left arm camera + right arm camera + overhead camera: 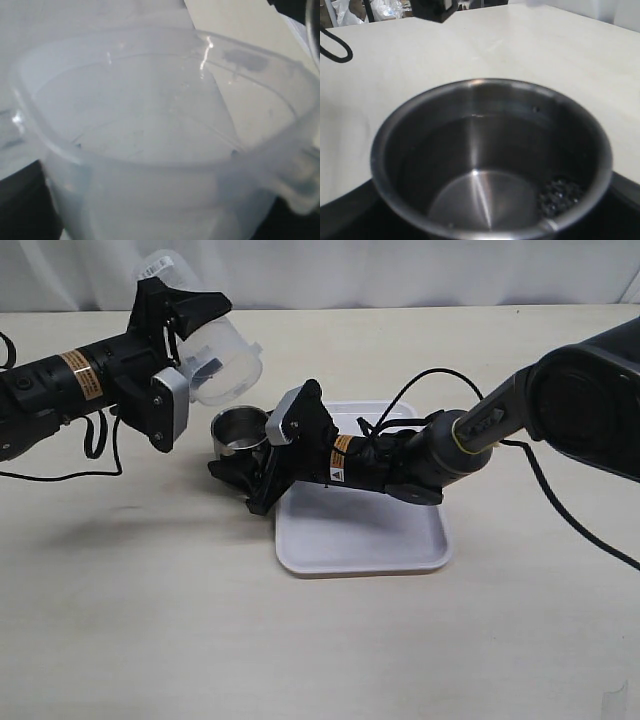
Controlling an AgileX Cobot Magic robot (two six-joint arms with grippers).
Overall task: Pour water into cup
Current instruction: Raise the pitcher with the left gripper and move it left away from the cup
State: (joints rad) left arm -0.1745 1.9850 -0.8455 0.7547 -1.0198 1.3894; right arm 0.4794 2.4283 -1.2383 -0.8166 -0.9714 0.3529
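Note:
The cup, a small shiny steel cylinder, stands upright on the table just left of the white tray. My right gripper is shut on it, one finger on each side. The right wrist view looks down into the cup; its dark inside has a speckled patch by the near wall. My left gripper is shut on a translucent plastic container, raised and tipped with its mouth toward the cup. This container fills the left wrist view and hides most of the fingers. I see no stream of water.
The right arm lies across the white tray. Black cables hang under the left arm, and one cable of the right arm arches above the white tray. The table's far edge meets a pale backdrop.

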